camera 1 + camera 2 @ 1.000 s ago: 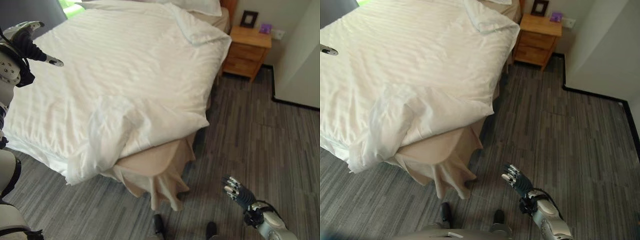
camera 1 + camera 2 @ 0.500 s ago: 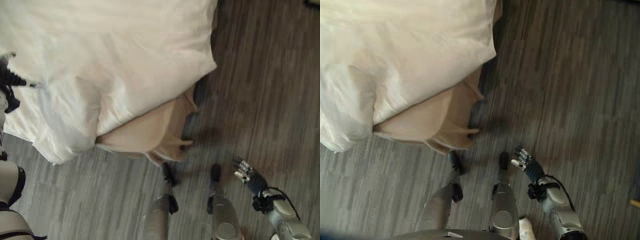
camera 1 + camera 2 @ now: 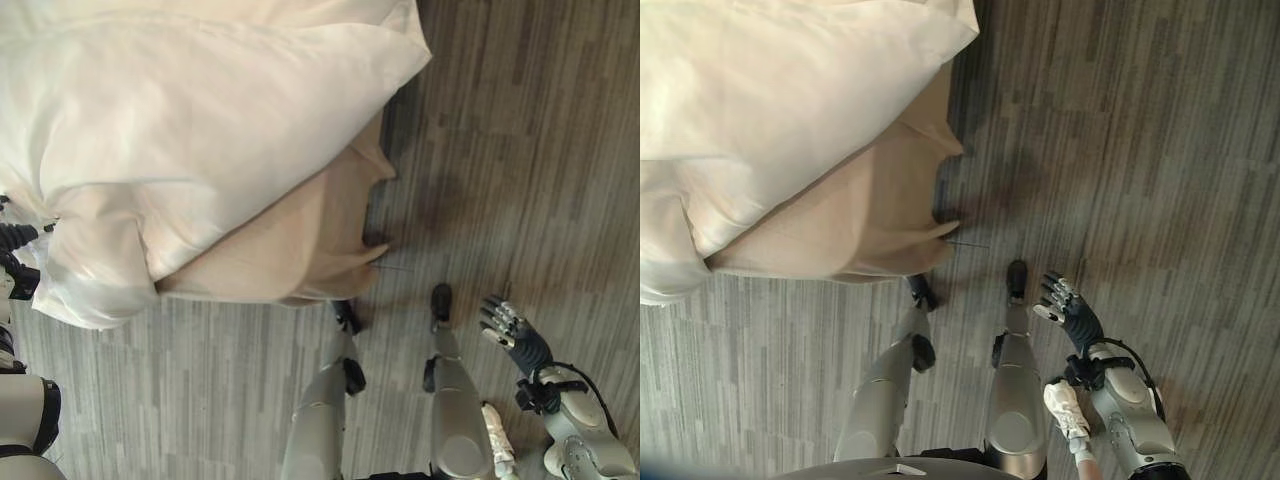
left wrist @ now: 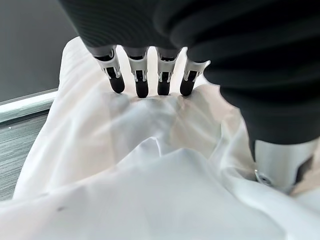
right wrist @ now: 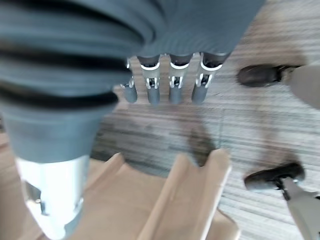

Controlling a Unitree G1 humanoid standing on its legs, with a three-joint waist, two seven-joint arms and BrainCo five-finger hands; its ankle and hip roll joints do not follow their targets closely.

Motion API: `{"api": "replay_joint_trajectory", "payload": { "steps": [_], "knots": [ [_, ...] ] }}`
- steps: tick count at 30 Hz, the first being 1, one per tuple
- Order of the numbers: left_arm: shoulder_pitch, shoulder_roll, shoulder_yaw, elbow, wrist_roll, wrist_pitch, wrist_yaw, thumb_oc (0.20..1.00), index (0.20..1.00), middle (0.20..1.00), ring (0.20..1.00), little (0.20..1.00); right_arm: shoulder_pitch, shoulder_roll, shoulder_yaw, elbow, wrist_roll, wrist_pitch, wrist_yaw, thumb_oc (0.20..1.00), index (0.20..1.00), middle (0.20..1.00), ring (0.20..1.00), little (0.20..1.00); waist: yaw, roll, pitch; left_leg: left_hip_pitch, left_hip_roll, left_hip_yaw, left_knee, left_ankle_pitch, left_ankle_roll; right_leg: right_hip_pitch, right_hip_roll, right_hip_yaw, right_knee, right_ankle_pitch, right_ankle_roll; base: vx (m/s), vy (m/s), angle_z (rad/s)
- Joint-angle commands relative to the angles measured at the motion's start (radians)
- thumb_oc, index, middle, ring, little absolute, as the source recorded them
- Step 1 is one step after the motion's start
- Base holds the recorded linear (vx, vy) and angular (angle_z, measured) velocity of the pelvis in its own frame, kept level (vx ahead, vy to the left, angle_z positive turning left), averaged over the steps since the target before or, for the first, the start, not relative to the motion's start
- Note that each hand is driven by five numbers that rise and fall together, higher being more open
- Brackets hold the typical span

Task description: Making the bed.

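Left hand [image 4: 150,75] fingers straight, tips seemingly touching the white duvet [image 3: 200,130] at 9 o'clock. Right hand [image 3: 515,335] relaxed-open over floor [image 3: 520,150], 4 o'clock. Tan bed skirt [image 3: 290,250] exposed.

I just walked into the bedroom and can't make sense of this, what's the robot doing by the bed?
It is making the bed, standing at a corner where the white duvet hangs over the tan bed skirt. The left hand is at the bunched duvet edge, its straight fingers resting against the white cloth. The right hand hangs open over the grey wood-look floor, holding nothing. The duvet corner looks crumpled and not yet smoothed.
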Motion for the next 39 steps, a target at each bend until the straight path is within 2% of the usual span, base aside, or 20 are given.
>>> {"api": "replay_joint_trajectory", "payload": {
  "steps": [1,4,5,6,7,10,12,14,15,16,17,18,19,20,21,23,27,31,35,39],
  "knots": [
    [-0.033,0.026,-0.018,0.059,-0.019,-0.006,-0.002,1.000,1.000,1.000,1.000,1.000,0.031,0.008,-0.024,0.023,-0.016,-0.023,0.017,1.000,1.000,1.000,1.000,1.000,0.009,0.009,-0.049,0.052,-0.013,-0.008,0.006,-0.051,-0.088,0.022,-0.019,-0.026,0.010,0.099,0.104,0.02,-0.033,-0.02],
    [-0.031,0.021,-0.004,0.033,-0.038,-0.013,0.017,1.000,1.000,1.000,1.000,1.000,0.017,0.014,-0.010,0.076,-0.009,-0.019,0.022,1.000,1.000,1.000,1.000,1.000,0.016,-0.001,-0.063,0.069,-0.008,-0.021,0.006,-0.053,-0.089,0.038,-0.015,-0.030,0.010,0.087,0.104,0.02,-0.016,0.00],
    [-0.036,0.009,-0.004,0.004,-0.052,-0.027,0.031,0.504,0.504,0.504,0.504,0.504,0.003,0.015,0.006,0.101,-0.006,-0.014,0.029,1.000,1.000,1.000,1.000,1.000,0.021,-0.009,-0.073,0.087,-0.005,-0.032,0.006,-0.056,-0.089,0.054,-0.015,-0.031,0.010,0.082,0.104,0.04,-0.014,0.00],
    [-0.035,0.009,-0.003,0.003,-0.052,-0.027,0.032,0.332,0.332,0.332,0.332,0.332,0.002,0.015,0.007,0.103,-0.006,-0.015,0.029,1.000,1.000,1.000,1.000,1.000,0.020,-0.010,-0.072,0.088,-0.005,-0.032,0.006,-0.056,-0.089,0.055,-0.015,-0.031,0.010,0.082,0.104,0.05,-0.016,0.05],
    [-0.035,-0.004,-0.004,-0.040,-0.061,-0.039,0.048,0.200,0.200,0.200,0.200,0.200,-0.009,0.014,0.022,0.125,-0.004,-0.011,0.037,1.000,1.000,1.000,1.000,1.000,0.028,-0.017,-0.079,0.101,-0.005,-0.039,0.006,-0.057,-0.088,0.072,-0.014,-0.037,0.010,0.079,0.104,0.02,-0.010,0.07],
    [-0.021,-0.033,0.006,-0.089,-0.083,-0.045,0.055,0.200,0.200,0.200,0.200,0.200,-0.021,0.019,0.040,0.160,-0.002,-0.006,0.046,1.000,1.000,1.000,1.000,1.000,0.036,-0.027,-0.087,0.120,-0.006,-0.051,0.006,-0.060,-0.087,0.092,-0.013,-0.040,0.010,0.076,0.104,0.04,-0.008,0.08],
    [-0.021,-0.076,0.001,-0.146,-0.095,-0.054,0.068,0.200,0.200,0.200,0.200,0.200,-0.034,0.024,0.054,0.192,-0.003,0.001,0.059,1.000,1.000,1.000,1.000,1.000,0.042,-0.050,-0.100,0.141,-0.004,-0.060,0.006,-0.063,-0.086,0.114,-0.011,-0.043,0.010,0.069,0.100,0.03,-0.011,0.08],
    [-0.006,-0.091,0.010,-0.174,-0.097,-0.053,0.074,0.200,0.200,0.200,0.200,0.200,-0.040,0.026,0.056,0.201,0.000,0.002,0.062,1.000,1.000,1.000,1.000,1.000,0.045,-0.056,-0.100,0.149,-0.005,-0.063,0.006,-0.065,-0.085,0.121,-0.010,-0.043,0.010,0.067,0.099,0.01,0.005,0.13],
    [0.029,-0.131,0.019,-0.204,-0.088,-0.054,0.080,0.200,0.200,0.200,0.200,0.200,-0.045,0.034,0.058,0.215,0.001,0.005,0.067,1.000,1.000,1.000,1.000,1.000,0.050,-0.075,-0.106,0.163,-0.001,-0.069,0.006,-0.068,-0.082,0.134,-0.007,-0.043,0.010,0.059,0.095,0.01,0.005,0.08],
    [0.034,-0.132,0.022,-0.207,-0.087,-0.054,0.081,0.200,0.200,0.200,0.200,0.200,-0.045,0.033,0.058,0.215,0.001,0.004,0.067,1.000,1.000,1.000,1.000,1.000,0.049,-0.075,-0.105,0.164,-0.001,-0.069,0.006,-0.068,-0.082,0.135,-0.007,-0.042,0.010,0.059,0.095,0.02,0.009,0.04],
    [0.088,-0.178,0.036,-0.240,-0.076,-0.051,0.079,0.200,0.200,0.200,0.200,0.200,-0.045,0.039,0.055,0.216,-0.001,0.009,0.071,1.000,1.000,1.000,1.000,1.000,0.054,-0.090,-0.109,0.177,0.003,-0.071,0.006,-0.070,-0.080,0.147,-0.002,-0.043,0.010,0.049,0.090,-0.07,0.003,0.04],
    [0.163,-0.235,0.049,-0.282,-0.051,-0.050,0.073,0.200,0.200,0.200,0.200,0.200,-0.045,0.042,0.043,0.213,-0.008,0.011,0.071,1.000,1.000,1.000,1.000,1.000,0.058,-0.108,-0.109,0.182,0.004,-0.063,0.006,-0.046,-0.067,0.152,0.001,-0.048,0.010,0.057,0.072,0.01,0.011,0.05],
    [0.166,-0.236,0.050,-0.284,-0.050,-0.050,0.073,0.200,0.200,0.200,0.200,0.200,-0.043,0.041,0.044,0.213,-0.008,0.011,0.071,1.000,1.000,1.000,1.000,1.000,0.059,-0.105,-0.115,0.193,0.005,-0.075,0.006,-0.072,-0.076,0.162,0.003,-0.039,0.010,0.039,0.083,-0.08,-0.004,0.04],
    [0.179,-0.249,0.048,-0.294,-0.043,-0.049,0.073,0.200,0.200,0.200,0.200,0.200,-0.046,0.040,0.041,0.215,-0.008,0.012,0.072,1.000,1.000,1.000,1.000,1.000,0.060,-0.110,-0.112,0.186,0.005,-0.065,0.006,-0.047,-0.066,0.156,0.002,-0.048,0.010,0.054,0.070,0.00,0.000,0.00],
    [0.179,-0.249,0.048,-0.294,-0.043,-0.049,0.073,0.200,0.200,0.200,0.200,0.200,-0.046,0.040,0.041,0.215,-0.008,0.012,0.072,1.000,1.000,1.000,1.000,1.000,0.060,-0.110,-0.112,0.186,0.005,-0.065,0.006,-0.047,-0.066,0.156,0.002,-0.048,0.010,0.054,0.070,-0.08,-0.002,-0.01],
    [0.339,-0.338,0.068,-0.405,0.013,-0.042,0.050,0.200,0.200,0.200,0.200,0.200,-0.043,0.044,0.017,0.212,-0.027,0.018,0.073,1.000,1.000,1.000,1.000,1.000,0.080,-0.122,-0.121,0.210,0.008,-0.078,0.006,-0.053,-0.062,0.183,0.008,-0.050,0.010,0.038,0.058,0.01,0.002,-0.04],
    [0.405,-0.382,0.109,-0.392,0.001,-0.043,0.044,0.200,0.200,0.200,0.200,0.200,-0.048,0.040,0.013,0.219,-0.039,0.022,0.079,1.000,1.000,1.000,1.000,1.000,0.092,-0.128,-0.128,0.223,0.008,-0.088,0.006,-0.055,-0.060,0.197,0.012,-0.050,0.010,0.032,0.050,-0.01,0.004,0.05],
    [0.444,-0.390,0.162,-0.403,-0.060,-0.049,0.049,0.200,0.200,0.200,0.200,0.200,-0.054,0.039,0.017,0.226,-0.037,0.028,0.085,1.000,1.000,1.000,1.000,1.000,0.112,-0.138,-0.133,0.235,0.011,-0.102,0.006,-0.052,-0.060,0.214,0.021,-0.054,0.010,0.024,0.041,-0.02,-0.020,0.06],
    [0.521,-0.398,0.178,-0.528,-0.063,-0.063,0.044,0.200,0.200,0.200,0.200,0.200,-0.037,0.040,0.008,0.227,-0.031,0.035,0.099,1.000,1.000,1.000,1.000,1.000,0.130,-0.149,-0.142,0.248,0.009,-0.122,0.006,-0.051,-0.057,0.235,0.026,-0.060,0.010,0.013,0.034,0.00,-0.035,0.04],
    [0.601,-0.457,0.178,-0.637,-0.095,-0.070,0.014,0.200,0.200,0.200,0.200,0.200,-0.021,0.048,-0.004,0.237,-0.033,0.048,0.111,1.000,1.000,1.000,1.000,1.000,0.144,-0.158,-0.162,0.276,0.007,-0.133,0.006,-0.055,-0.054,0.272,0.030,-0.067,0.010,-0.002,0.025,0.02,-0.018,0.05]
  ]
}}
